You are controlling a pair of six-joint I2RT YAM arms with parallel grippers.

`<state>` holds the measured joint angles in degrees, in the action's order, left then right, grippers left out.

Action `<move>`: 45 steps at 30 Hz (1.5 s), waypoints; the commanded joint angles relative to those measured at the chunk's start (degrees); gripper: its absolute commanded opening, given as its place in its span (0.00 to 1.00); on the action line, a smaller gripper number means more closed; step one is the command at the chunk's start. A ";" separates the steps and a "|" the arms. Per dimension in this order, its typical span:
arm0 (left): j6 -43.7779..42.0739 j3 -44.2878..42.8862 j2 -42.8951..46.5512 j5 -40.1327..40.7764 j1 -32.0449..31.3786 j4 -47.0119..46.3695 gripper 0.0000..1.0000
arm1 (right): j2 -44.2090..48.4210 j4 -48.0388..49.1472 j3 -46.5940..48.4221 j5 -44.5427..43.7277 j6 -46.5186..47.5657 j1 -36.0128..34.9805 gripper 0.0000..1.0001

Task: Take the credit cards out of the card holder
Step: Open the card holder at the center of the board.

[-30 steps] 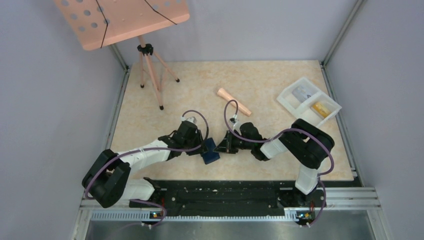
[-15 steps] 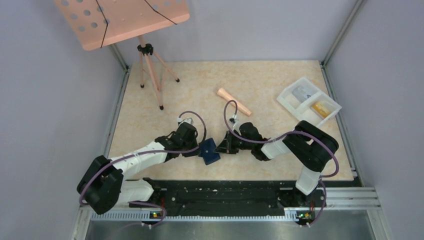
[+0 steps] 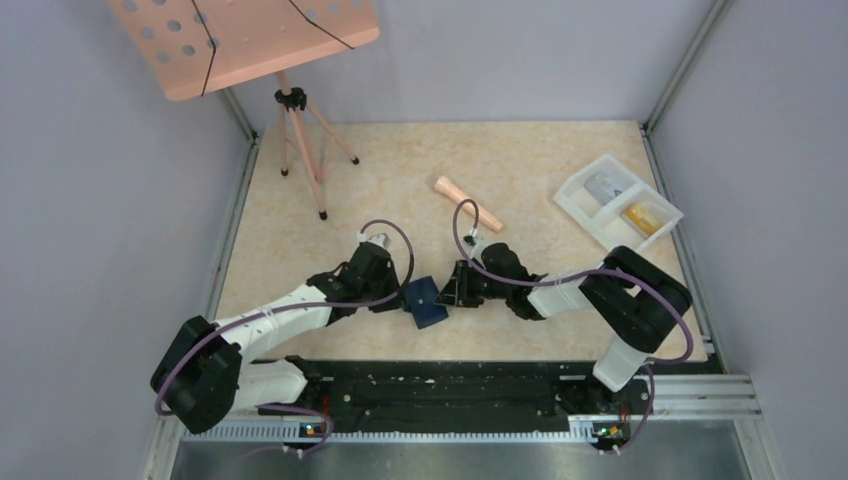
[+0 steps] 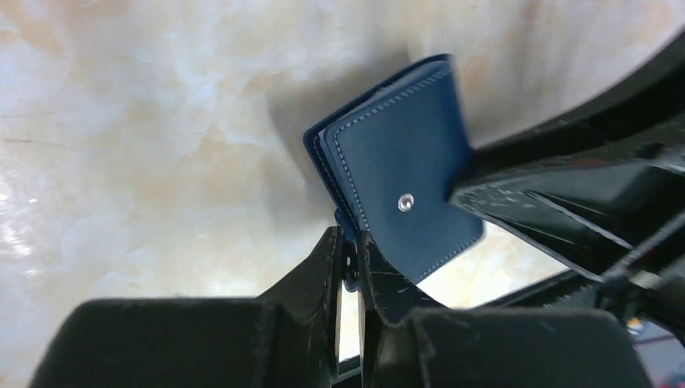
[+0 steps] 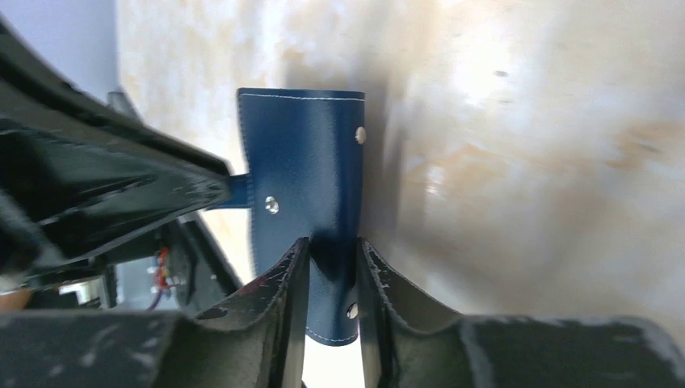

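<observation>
Far right I have the white two-compartment tray (image 3: 626, 201). One pale grey-silver card (image 3: 604, 186) lies in its farther compartment and one tan-gold card (image 3: 645, 217) in its nearer one, so I count two credit cards.

The card holder (image 3: 424, 302) is at the near middle of the table (image 3: 540, 150), between my two grippers. It is dark navy and partly folded, with metal snaps showing. I see no card in it from either wrist view.

Both arms lie low and reach inward, with their grippers facing each other across the holder. The left gripper (image 4: 349, 242) has its fingers almost together, pinching the holder's short tab (image 4: 349, 271). The right gripper (image 5: 333, 246) has its fingers narrow on either side of a flap of the holder, and the leather fills the gap.

One peach music stand (image 3: 290, 100) is far left, and one peach stick (image 3: 468, 203) lies beyond the grippers.
</observation>
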<state>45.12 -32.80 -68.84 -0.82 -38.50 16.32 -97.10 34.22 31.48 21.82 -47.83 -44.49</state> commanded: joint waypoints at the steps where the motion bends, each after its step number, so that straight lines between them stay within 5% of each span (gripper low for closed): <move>1: 1.47 -0.61 3.36 -6.45 0.22 -7.34 0.00 | 5.50 -10.86 0.05 -5.53 5.45 0.90 0.31; 8: 2.16 -0.53 4.84 -8.33 0.22 -9.89 0.00 | 13.68 -22.65 3.66 -12.90 9.86 -0.92 0.59; 16: 2.51 0.42 4.31 -9.68 0.26 -11.31 0.00 | 14.39 -23.18 5.53 -13.08 10.26 -3.62 0.72; 34: 3.04 1.98 5.93 -9.12 0.27 -11.60 0.00 | 12.72 -24.79 7.90 -15.92 10.51 -7.25 0.76; 45: 1.59 1.61 5.99 -4.92 0.25 -7.25 0.00 | 16.33 -34.88 8.29 -29.78 12.78 -7.19 0.56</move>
<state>47.88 -31.29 -64.23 -8.32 -38.41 7.92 -83.88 5.17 37.98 1.67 -37.17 -51.11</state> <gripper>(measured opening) 0.133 0.599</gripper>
